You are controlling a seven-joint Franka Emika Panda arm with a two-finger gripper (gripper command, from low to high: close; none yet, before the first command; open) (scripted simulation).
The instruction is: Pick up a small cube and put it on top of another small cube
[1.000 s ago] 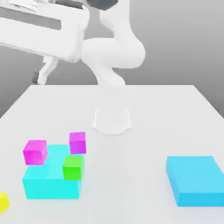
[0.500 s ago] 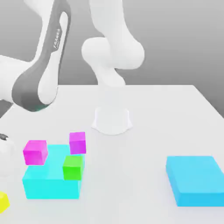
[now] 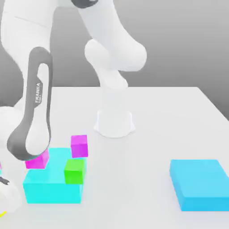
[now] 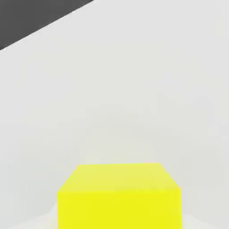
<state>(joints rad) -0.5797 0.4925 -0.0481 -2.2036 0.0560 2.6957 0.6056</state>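
Hand view has the yellow cube [image 4: 119, 197] right up close, sitting on the white table [image 4: 134, 89]. You see its top face and one side face square on, so it sits flat with an edge running straight across the picture. It's a cube, so there's really no long axis to speak of.

The claw itself is shut down narrow. Whether it actually has the cube pinched I can't tell, since no finger shows up against it.

The exterior view gives what the hand camera doesn't: the whole layout. There the yellow cube is just a tiny sliver [image 3: 2, 214] at the exterior view's left edge, near the front of the table, tucked under the white hand [image 3: 8, 197] of the arm [image 3: 33, 116], which leans down over that corner.

Just beside the hand is a cyan block [image 3: 53, 182]. A green cube [image 3: 74, 171] sits on it. One magenta cube [image 3: 37, 160] is at its far left corner, partly hidden by the arm, and a second magenta cube [image 3: 79, 146] is at its far right corner.

Well apart, on the exterior view's right, lies a flat blue block [image 3: 199, 184].
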